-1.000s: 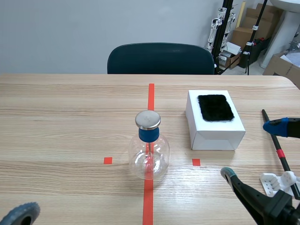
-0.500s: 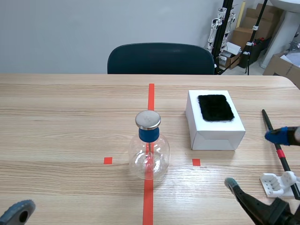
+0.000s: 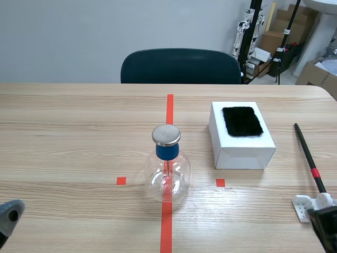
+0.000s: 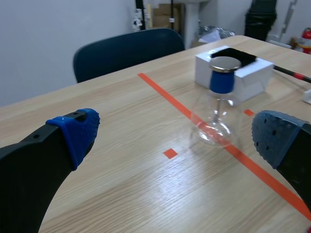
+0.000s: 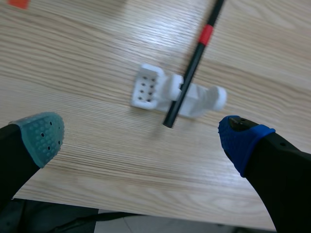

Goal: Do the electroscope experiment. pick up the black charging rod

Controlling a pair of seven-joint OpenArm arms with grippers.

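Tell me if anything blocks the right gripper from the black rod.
Nothing visible does. The right gripper is open, and the black rod lies ahead of it, its end resting across a white stand.

dark blue chair (image 3: 180,66) at far edge of wooden desk (image 3: 68,132) | cardboard boxes (image 3: 274,39) on floor beyond its right corner

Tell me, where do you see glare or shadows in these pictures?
Scene view: the metal cap gleams pale, and the white box drops a soft shadow in front. Left wrist view: a bright sheen lies on the table near the flask. Right wrist view: the white stand casts a faint shadow.
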